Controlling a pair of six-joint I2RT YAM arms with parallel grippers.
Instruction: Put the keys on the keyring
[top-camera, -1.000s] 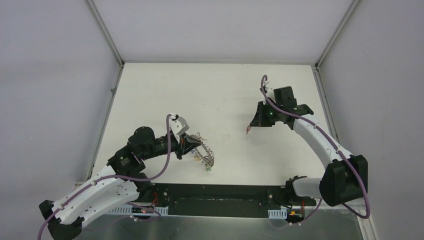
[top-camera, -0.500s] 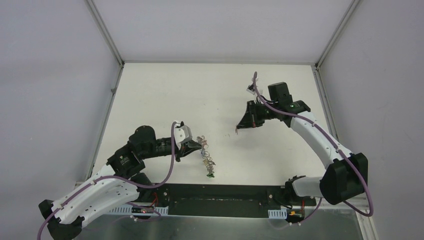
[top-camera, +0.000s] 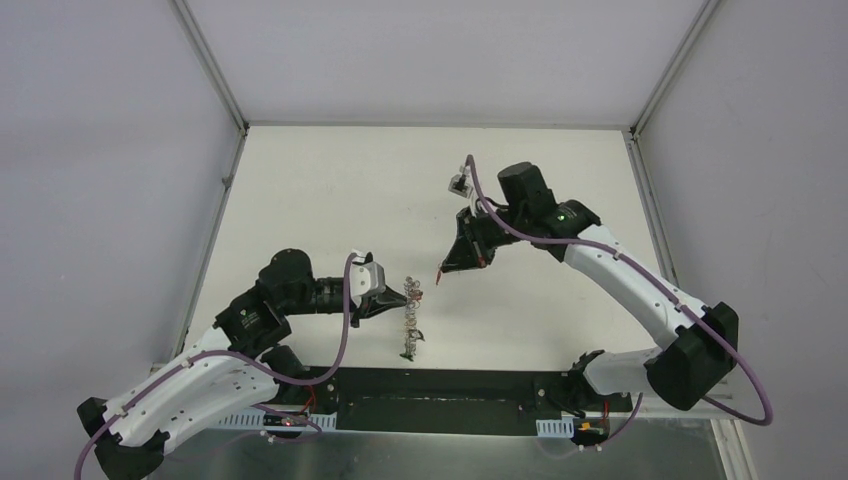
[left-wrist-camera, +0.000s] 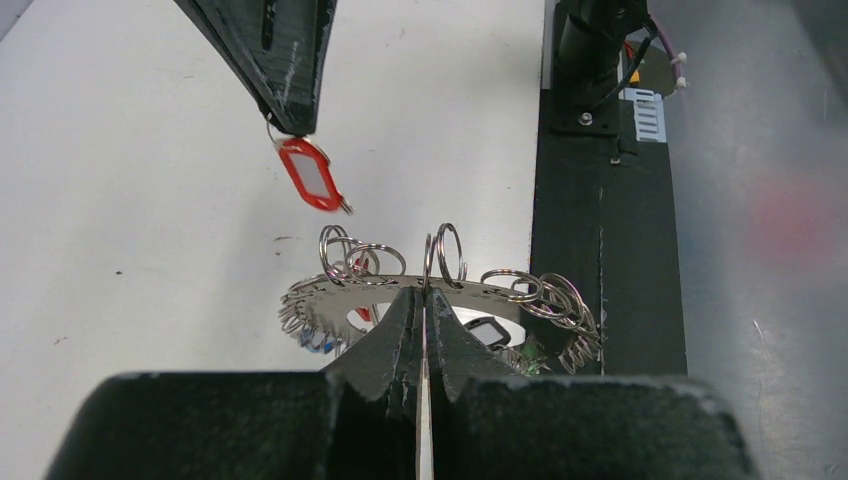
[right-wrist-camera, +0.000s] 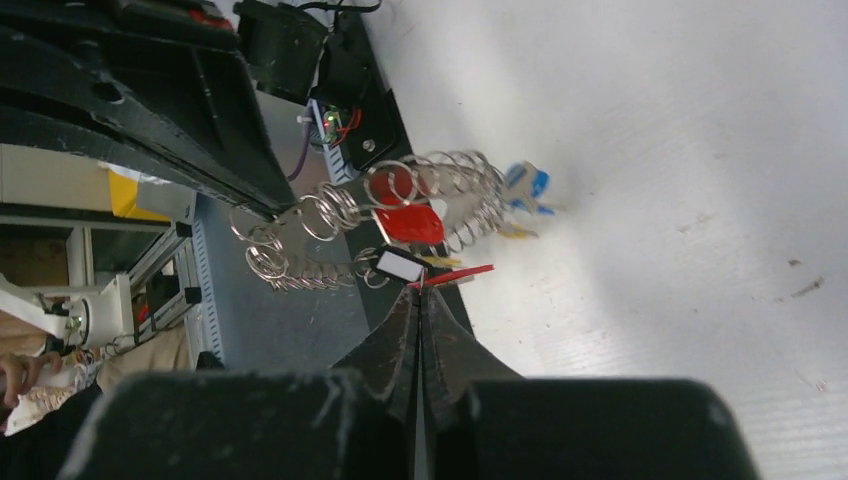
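White table top with grey walls around it is filling the top view, and a black strip is running along the near edge. The left gripper is pinching the rim of the keyring with its fingers pressed together. It is holding the keyring close to the near edge, a little left of the middle, and the keyring seems to be lifted from the surface. Small silver rings are standing and hanging all around the keyring, and some coloured tags are already hanging below it. The right gripper is closed on a key with a red tag, and it is hovering just beside the keyring, toward the far edge. The tag is dangling under the fingertips, and the metal part of this key is hardly showing. I am judging that the keyring is stiff and rather heavy, so a firm grip on the flat rim is suiting it. Its loose rings are probably swinging easily and are hard to aim at. The key is looking light, smooth and slippery, and its tag is free to turn. Taking it at the top, near its own loop, is probably giving the best control. The small rings are springy and are needing some force to open, so the key may be slipping out.
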